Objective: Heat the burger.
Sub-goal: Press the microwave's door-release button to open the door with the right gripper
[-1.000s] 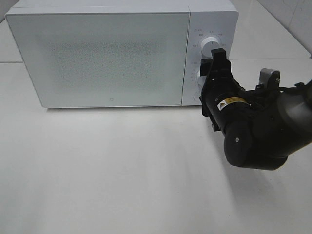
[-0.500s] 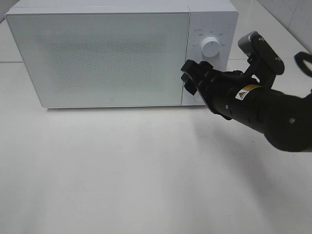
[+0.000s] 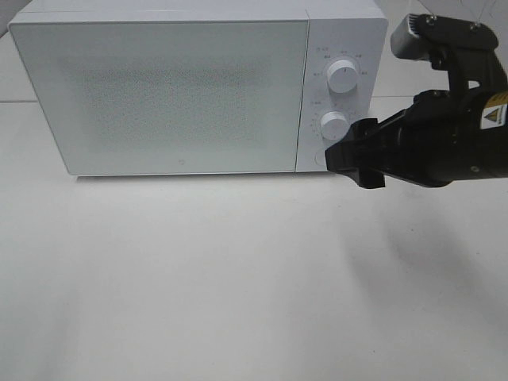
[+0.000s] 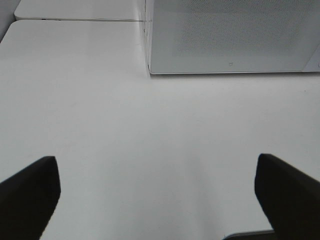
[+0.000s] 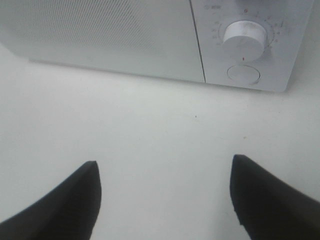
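Burger unseen (inside the shut microwave (image 3: 159,95), I judge); my right gripper (image 3: 355,163), spread and empty, has backed off the lower dial (image 3: 334,125).

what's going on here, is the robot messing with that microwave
The right gripper is open and empty, held just in front of the control panel of the white microwave, near the lower knob but touching nothing. The door is closed, and nothing inside can be made out. The left gripper hangs open over the white table, holding nothing.
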Tool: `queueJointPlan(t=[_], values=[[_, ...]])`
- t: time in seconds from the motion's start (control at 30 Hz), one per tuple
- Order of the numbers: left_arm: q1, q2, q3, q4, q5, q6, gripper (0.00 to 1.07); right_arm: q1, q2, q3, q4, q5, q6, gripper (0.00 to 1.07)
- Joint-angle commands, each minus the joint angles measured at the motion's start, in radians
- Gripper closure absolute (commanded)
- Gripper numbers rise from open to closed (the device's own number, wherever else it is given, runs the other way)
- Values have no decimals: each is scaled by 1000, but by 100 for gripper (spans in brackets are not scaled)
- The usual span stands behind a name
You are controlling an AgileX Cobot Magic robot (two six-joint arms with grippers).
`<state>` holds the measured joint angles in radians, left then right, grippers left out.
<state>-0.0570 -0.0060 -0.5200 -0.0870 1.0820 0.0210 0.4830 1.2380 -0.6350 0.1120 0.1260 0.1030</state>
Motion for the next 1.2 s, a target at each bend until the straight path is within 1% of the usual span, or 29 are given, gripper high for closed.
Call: queueJointPlan(t=[0.03, 0.1, 0.13, 0.17, 0.2, 0.27, 0.33, 0.37, 0.43, 0.47, 0.53, 0.57, 0.67, 0.73, 0.77, 0.83, 0.87, 0.93, 0.97, 1.03, 1.07, 1.1, 1.13, 1.17, 1.2], values=[[3, -15, 2, -3, -11, 1, 9, -6, -56, -38, -80, 191, -12, 35], [3, -15, 2, -3, -11, 1, 9, -6, -121, -62, -94, 335, -12, 35], [3, -15, 2, -3, -11, 1, 9, -6, -121, -62, -94, 335, -12, 35], [3, -15, 2, -3, -11, 1, 9, -4, -161, -62, -94, 412, -17, 35], [3, -15, 2, -3, -11, 1, 9, -4, -161, -62, -94, 412, -17, 35], [3, -15, 2, -3, -11, 1, 9, -4, -224, -62, -93, 505, -38, 35], [3, -15, 2, -3, -11, 1, 9, -4, -246, -62, -93, 543, -42, 35], [3, -15, 2, -3, -11, 1, 9, -4, -291, -62, -94, 587, -48, 35], [3, -15, 2, -3, -11, 1, 9, -4, -310, -62, -94, 603, -53, 35], [3, -15, 2, -3, -11, 1, 9, -4, -357, -62, -94, 642, -59, 35], [3, -15, 2, -3, -11, 1, 9, -4, -376, -62, -94, 662, -59, 35], [3, -15, 2, -3, -11, 1, 9, -4, -420, -62, -94, 694, -59, 35], [3, -15, 2, -3, -11, 1, 9, -4, -449, -62, -94, 711, -58, 35], [3, -15, 2, -3, -11, 1, 9, -4, -543, -62, -93, 776, -59, 35], [3, -15, 2, -3, -11, 1, 9, -4, -543, -62, -93, 776, -59, 35], [3, -15, 2, -3, -11, 1, 9, -6, -636, -62, -94, 802, -64, 35], [3, -15, 2, -3, -11, 1, 9, -6, -636, -62, -94, 802, -64, 35], [3, -15, 2, -3, -11, 1, 9, -15, -724, -62, -92, 813, -64, 35], [3, -15, 2, -3, -11, 1, 9, -15, -724, -62, -92, 813, -64, 35], [3, -15, 2, -3, -11, 1, 9, -72, -782, -62, -86, 841, -64, 35], [3, -15, 2, -3, -11, 1, 9, -72, -782, -62, -86, 841, -64, 35], [3, -15, 2, -3, -11, 1, 9, -136, -816, -62, -89, 870, -77, 35], [3, -15, 2, -3, -11, 1, 9, -170, -835, -62, -89, 885, -90, 35], [3, -15, 2, -3, -11, 1, 9, -170, -835, -62, -89, 885, -90, 35], [3, -15, 2, -3, -11, 1, 9, -223, -877, -62, -89, 901, -117, 35]])
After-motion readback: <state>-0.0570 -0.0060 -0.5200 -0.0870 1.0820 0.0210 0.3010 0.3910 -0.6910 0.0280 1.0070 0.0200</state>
